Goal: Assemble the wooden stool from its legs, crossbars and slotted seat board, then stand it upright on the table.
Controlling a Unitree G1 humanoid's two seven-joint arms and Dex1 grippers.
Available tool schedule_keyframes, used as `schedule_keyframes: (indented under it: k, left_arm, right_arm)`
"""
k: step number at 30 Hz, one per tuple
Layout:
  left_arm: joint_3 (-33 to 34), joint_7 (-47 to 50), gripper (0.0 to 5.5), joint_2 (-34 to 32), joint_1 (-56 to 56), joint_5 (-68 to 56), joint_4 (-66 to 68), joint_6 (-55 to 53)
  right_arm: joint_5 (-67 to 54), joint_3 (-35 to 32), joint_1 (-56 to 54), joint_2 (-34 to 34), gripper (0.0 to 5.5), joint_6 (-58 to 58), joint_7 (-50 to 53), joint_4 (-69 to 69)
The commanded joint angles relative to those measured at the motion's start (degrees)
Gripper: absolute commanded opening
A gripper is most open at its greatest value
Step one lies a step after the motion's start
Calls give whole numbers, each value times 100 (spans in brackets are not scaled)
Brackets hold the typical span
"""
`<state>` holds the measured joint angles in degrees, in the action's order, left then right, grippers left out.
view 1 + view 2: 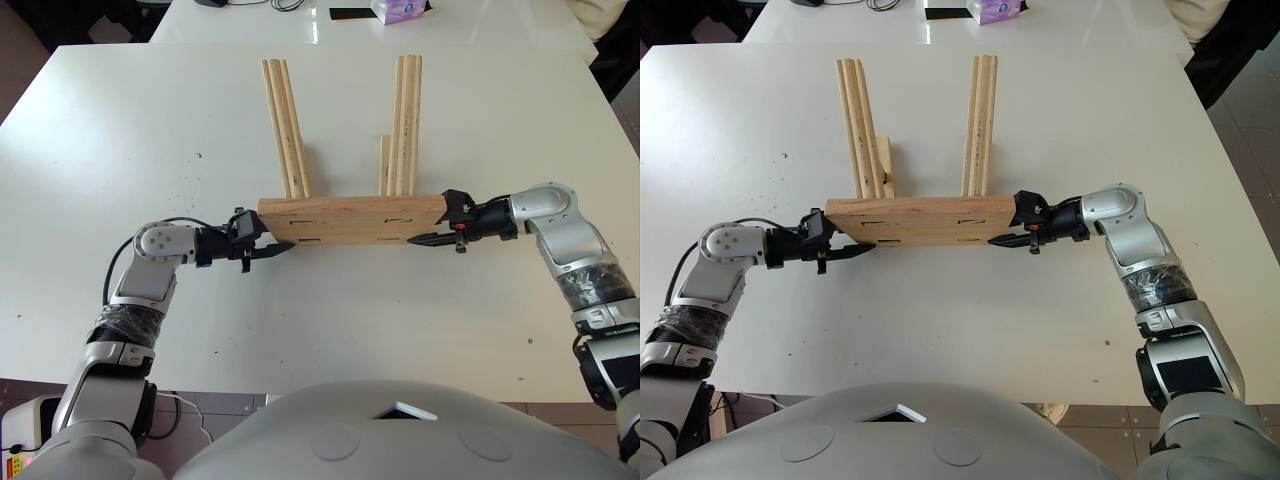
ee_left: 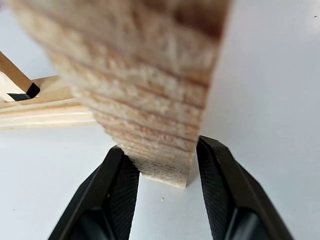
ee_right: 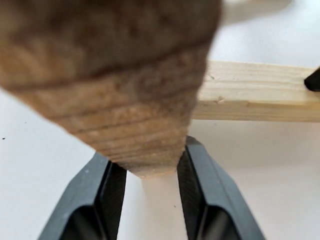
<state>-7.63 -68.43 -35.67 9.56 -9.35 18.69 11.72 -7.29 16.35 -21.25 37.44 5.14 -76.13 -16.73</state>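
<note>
The left tool [image 1: 268, 240] pinched one end of the slotted seat board [image 1: 350, 218], its fingers [image 2: 120, 187] pressed against both faces. The right tool [image 1: 432, 228] pinched the opposite end the same way. Between the two tools the board stood on its long edge on the white table [image 1: 120, 140]. Beyond them, the legs [image 1: 285, 125] stretched from the board in two groups, away over the table.

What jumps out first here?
The seat board stands on edge on the white table, with the stool's legs stretching away from the robot. The left gripper and right gripper each clamp one end of it.
</note>
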Motion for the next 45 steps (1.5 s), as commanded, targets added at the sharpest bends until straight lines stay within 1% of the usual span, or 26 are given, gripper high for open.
schedule_keyframes:
  k: [1,4,6,8,10,12,14,15,16,18,21,22,23,25,27,31,33,35,36,40,45]
  left_arm:
    - [116,-216,167,12,-37,-544,-488,-644]
    - [345,-388,164,-143,-214,-1090,-1208,-1434]
    - [581,-376,164,-284,-328,-1462,-1781,-1940]
    - [1025,-91,164,-342,-399,-2332,-2546,-2894]
    - [1396,316,164,-291,-681,-3322,-3347,-3770]
    - [1577,788,164,-123,-1023,-4095,-3967,-4282]
    - [1627,1436,164,173,-1326,-4903,-4497,-4598]
    - [1613,1784,164,323,-1466,-5305,-4732,-4671]
    - [1582,2086,164,442,-1583,-5636,-4917,-4680]
    - [1482,2760,164,659,-1795,-6371,-5221,-4592]
    - [1275,3846,164,954,-1903,-7378,-5569,-4241]
    - [1236,4275,164,1058,-1838,-7749,-5641,-4035]
    - [1221,4720,164,1185,-1731,-8084,-5691,-3800]
    - [1227,5371,164,1384,-1547,-8508,-5753,-3464]
    - [1283,6167,164,1652,-1259,-8751,-5749,-3122]
    - [1509,7713,164,2230,-688,-9110,-5851,-2318]
    - [1513,8160,164,2453,-517,-9028,-5896,-2142]
    - [1530,8677,163,2700,-292,-8882,-5778,-1968]
    - [1553,8930,161,2808,-180,-8824,-5710,-1875]
    - [1701,9708,153,3108,225,-8640,-5424,-1654]
    - [1932,10454,143,3373,519,-8428,-4978,-1529]
  right_arm:
    - [-209,-40,171,-1,136,338,-104,336]
    - [-713,-310,329,298,136,1077,-352,1023]
    - [-1413,-668,373,529,136,2134,-450,1694]
    - [-2503,-1286,324,778,136,3602,-395,2370]
    - [-3561,-1950,273,910,137,4933,-136,2877]
    - [-4373,-2484,245,850,137,5826,244,3185]
    - [-5416,-3002,284,688,138,6491,894,3404]
    - [-6091,-3131,377,695,138,6568,1325,3479]
    - [-6696,-3153,504,758,138,6477,1712,3547]
    - [-7961,-2990,839,1029,140,5943,2531,3708]
    - [-9780,-2564,1245,1425,141,4776,3805,4035]
    - [-10211,-2475,1334,1412,141,4408,4173,4199]
    - [-10441,-2452,1362,1229,141,4111,4494,4359]
    - [-10570,-2467,1333,767,142,3741,4988,4563]
    - [-10571,-2505,1184,60,142,3316,5681,4737]
    - [-10571,-2508,449,-1629,143,2109,7788,5111]
    - [-10571,-2597,69,-2154,143,1691,8546,5136]
    - [-10571,-2697,-162,-2434,143,1457,9017,5141]
    - [-10571,-2747,-249,-2459,142,1430,9155,5085]
    - [-10567,-2897,-582,-2883,141,992,10053,4706]
    - [-10275,-2811,-719,-3473,137,530,10957,4449]
